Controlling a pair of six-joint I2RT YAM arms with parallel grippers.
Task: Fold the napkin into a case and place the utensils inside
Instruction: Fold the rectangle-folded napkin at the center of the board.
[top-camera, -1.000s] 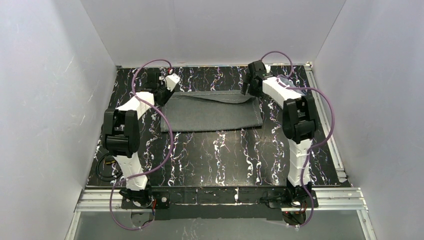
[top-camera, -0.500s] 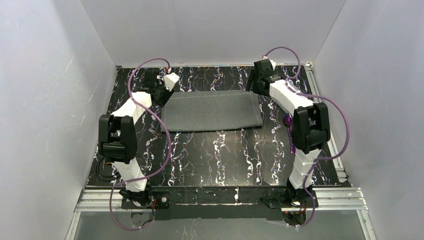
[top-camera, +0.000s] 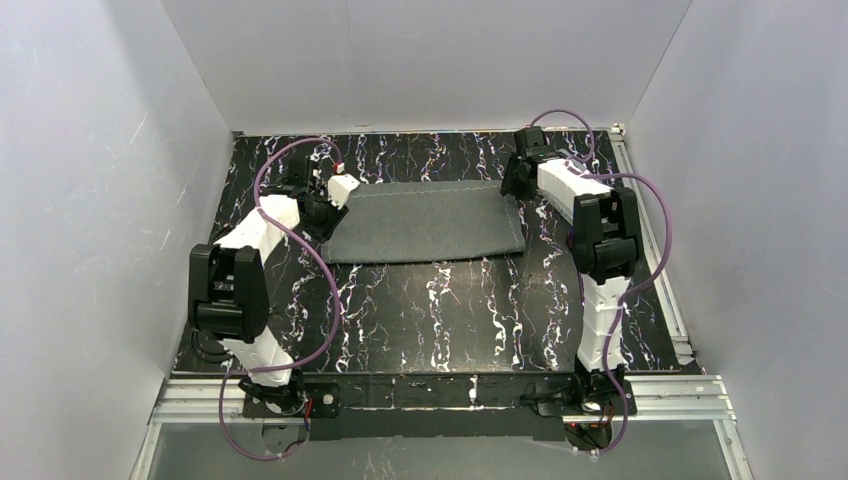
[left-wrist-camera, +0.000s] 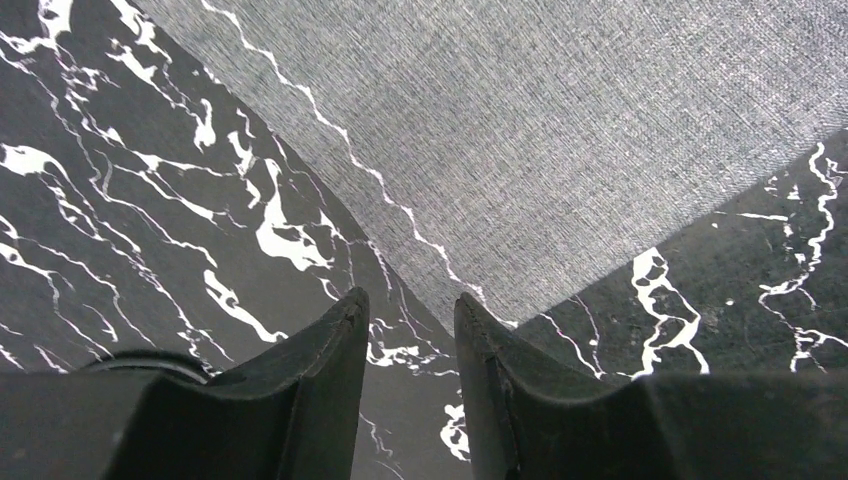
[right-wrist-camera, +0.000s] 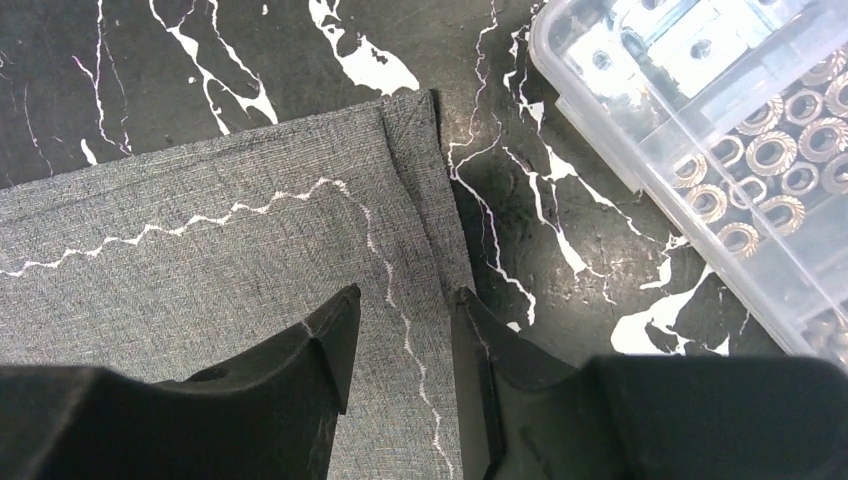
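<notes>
Top external view: on the marbled counter (top-camera: 430, 310), the napkin (top-camera: 425, 222) lies as a folded band in the upper middle. The left end effector (left-wrist-camera: 405, 305), narrowly spread and pinching nothing, hovers by its left corner; the right end effector (right-wrist-camera: 400, 295), half spread, straddles the stitched right hem. I judge only the right should close, briefly, at the edge, with the napkin staying on the counter, clear of the nearby plastic box (right-wrist-camera: 720, 130).

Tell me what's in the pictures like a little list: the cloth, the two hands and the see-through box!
napkin: grey rectangle, lying flat at the far side of the table
left hand: open, by a napkin corner, holding nothing
right hand: open, fingers either side of the napkin's edge
box: clear, small metal rings inside, beside the napkin, not touching
</notes>
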